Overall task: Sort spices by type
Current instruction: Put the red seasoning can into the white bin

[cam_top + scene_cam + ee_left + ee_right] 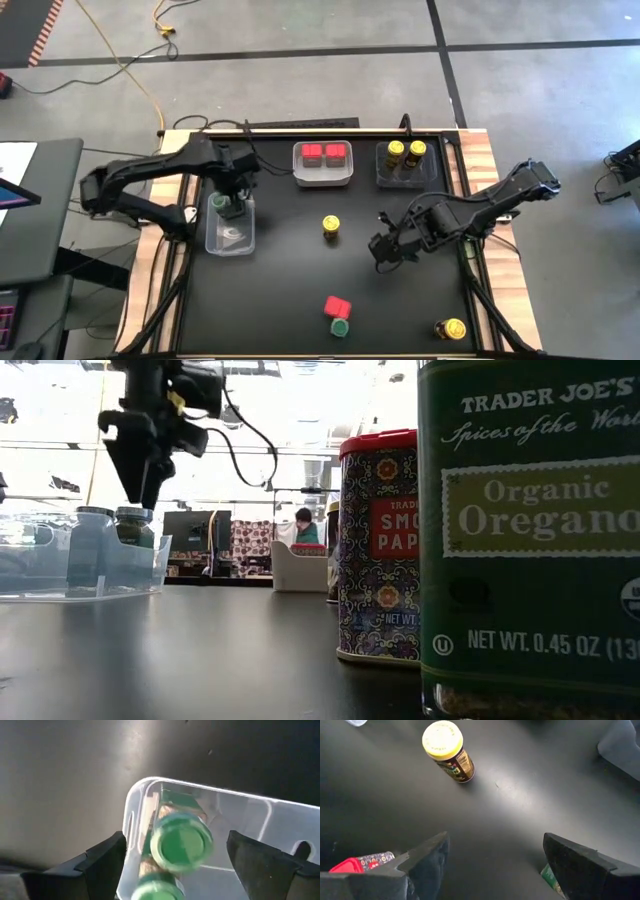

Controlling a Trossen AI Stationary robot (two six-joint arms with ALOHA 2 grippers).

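Left gripper point(233, 200) hangs, jaws apart, over green-lidded jars point(181, 841) in the nine-o'clock tray point(215, 240); right gripper point(383, 247), jaws apart, hovers mid-table, three-o'clock of a yellow-lidded jar point(331, 226).

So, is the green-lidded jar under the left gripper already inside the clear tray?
Yes, inside. The green-lidded jar stands upright within the clear tray, and the left gripper is open above it, not gripping.
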